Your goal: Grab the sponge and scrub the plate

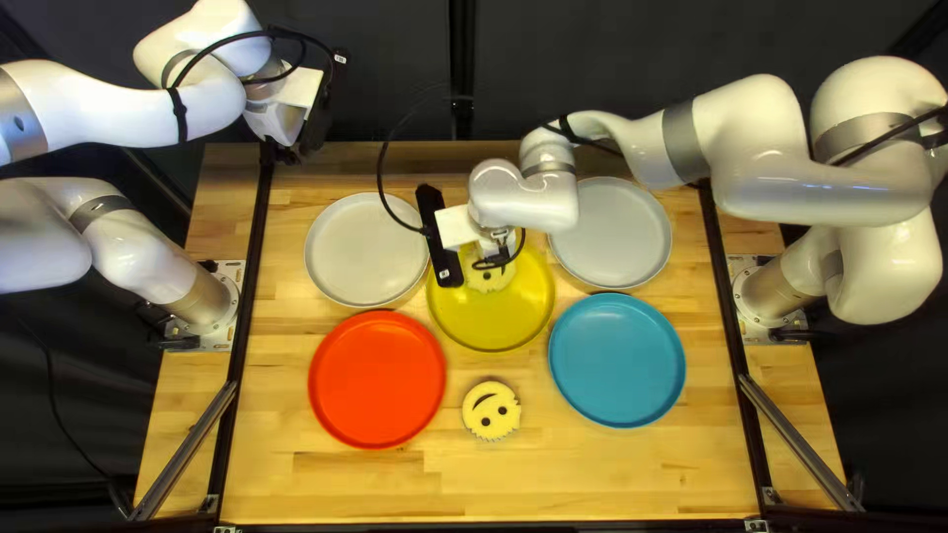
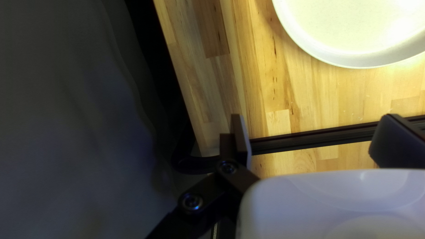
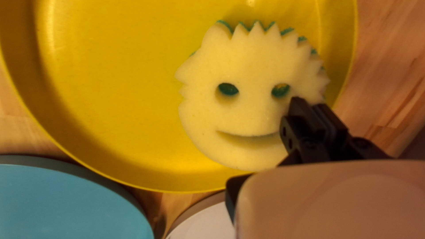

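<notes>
**Right end effector [image 3: 311, 105] closed above a smiley sponge [image 3: 234, 113] on the yellow plate [image 1: 494, 331]**

Lying flat inside the raised rim, toward the plate's far side: the smiley sponge, face up, green backing down. Probably suits scrubbing, with the likely coarser layer against smooth, glossy yellow. Right fingers drawn together over one side of the face, nothing visible between them; seems more like pushing from above than lifting. Cannot tell whether pressing or just hovering. Likely calls for steady, gentle strokes, so as not to skid the plate.

Sponge shape: round, pale, fine-pored, with jagged hair-like points, two eye holes and a curved mouth slit.

Left end effector [image 2: 314, 117] open, fingers wide apart, near the far left corner of the wooden desk [image 1: 612, 474], presumably to leave working room. Around the yellow plate: an off-white plate [image 1: 365, 249], a light grey plate [image 1: 614, 232], a red plate [image 1: 377, 380] and a blue plate [image 1: 617, 360]. Between red and blue, on bare wood: a second sponge [image 1: 491, 410], perhaps a spare.
</notes>
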